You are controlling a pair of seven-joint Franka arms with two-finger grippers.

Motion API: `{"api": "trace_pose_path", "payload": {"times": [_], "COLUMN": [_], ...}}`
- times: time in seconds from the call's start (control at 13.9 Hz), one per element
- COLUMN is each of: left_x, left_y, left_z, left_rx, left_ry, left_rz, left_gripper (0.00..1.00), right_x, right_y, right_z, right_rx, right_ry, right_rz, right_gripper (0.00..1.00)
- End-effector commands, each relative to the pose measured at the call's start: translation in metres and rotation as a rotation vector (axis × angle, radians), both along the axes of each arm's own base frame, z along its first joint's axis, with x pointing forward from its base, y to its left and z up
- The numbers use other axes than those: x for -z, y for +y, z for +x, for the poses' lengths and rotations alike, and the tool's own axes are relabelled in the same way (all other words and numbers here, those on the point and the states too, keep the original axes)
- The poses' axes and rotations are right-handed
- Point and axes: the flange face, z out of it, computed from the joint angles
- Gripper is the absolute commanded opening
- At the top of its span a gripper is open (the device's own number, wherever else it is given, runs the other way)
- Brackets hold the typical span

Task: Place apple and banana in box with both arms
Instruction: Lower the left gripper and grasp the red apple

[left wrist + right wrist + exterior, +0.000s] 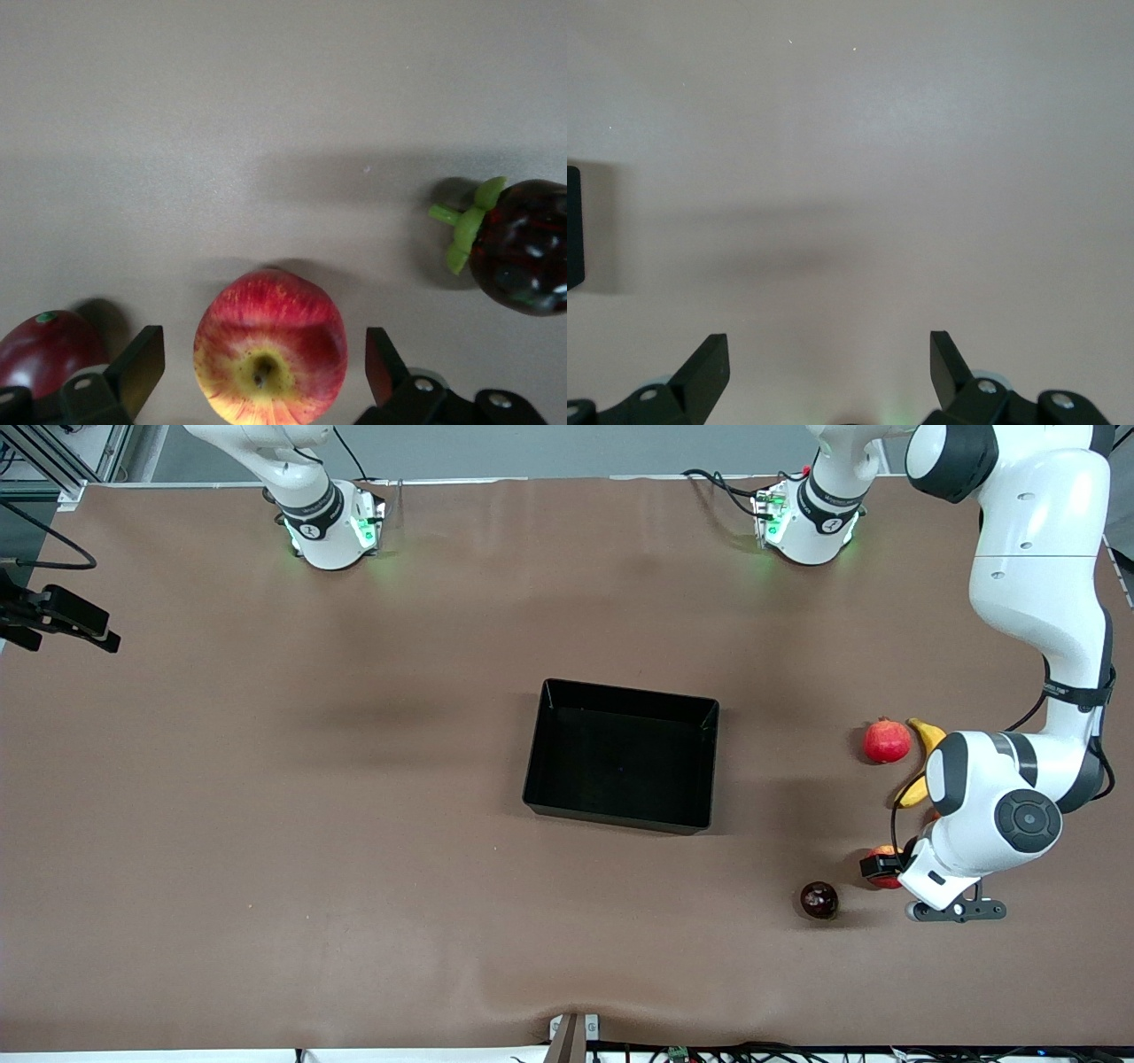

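The apple (883, 865) sits on the table toward the left arm's end, nearer the front camera than the banana (928, 734), which the left arm partly hides. My left gripper (886, 866) is just above the apple. In the left wrist view the apple (270, 345) lies between the open fingers (142, 367) of the left gripper (266, 365), with a gap on each side. The black box (613, 813) stands empty mid-table. My right gripper (830, 363) is open and empty over bare table and shows at the left edge of the front view.
A pinkish-red crowned fruit (887, 740) lies beside the banana. A dark maroon fruit (819, 900) with a green stem lies close to the apple and shows in the left wrist view (523, 248). Another dark red fruit (44, 350) lies beside one left finger.
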Motion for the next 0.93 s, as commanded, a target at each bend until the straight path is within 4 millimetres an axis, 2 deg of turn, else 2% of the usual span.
{"api": "trace_pose_path", "payload": {"times": [0.0, 0.29, 0.36, 0.43, 0.57, 0.72, 0.86], "left_x": [0.009, 0.018, 0.018, 0.018, 0.014, 0.003, -0.022], "left_y": [0.0, 0.0, 0.0, -0.001, -0.002, 0.0, 0.0], "left_z": [0.002, -0.002, -0.002, -0.002, -0.001, 0.001, 0.0], "left_rx": [0.005, 0.005, 0.005, 0.006, 0.01, 0.015, 0.015], "left_ry": [0.0, 0.011, 0.011, 0.01, 0.006, -0.001, -0.003], "left_rz": [0.017, 0.016, 0.016, 0.016, 0.017, 0.021, 0.027], "left_gripper": [1.0, 1.0, 0.92, 0.8, 0.48, 0.22, 0.09], "right_x": [-0.004, -0.004, -0.004, -0.004, -0.004, -0.004, -0.004], "right_y": [-0.002, -0.001, 0.0, -0.001, -0.002, -0.001, 0.0], "right_z": [0.002, 0.002, 0.002, 0.002, 0.002, 0.002, 0.002], "right_rx": [0.015, 0.014, 0.013, 0.014, 0.015, 0.013, 0.012], "right_ry": [-0.003, -0.004, -0.004, -0.004, -0.004, -0.004, -0.004], "right_rz": [0.002, 0.0, 0.0, -0.005, -0.009, -0.009, -0.009], "right_gripper": [1.0, 1.0, 1.0, 1.0, 1.0, 1.0, 1.0]}}
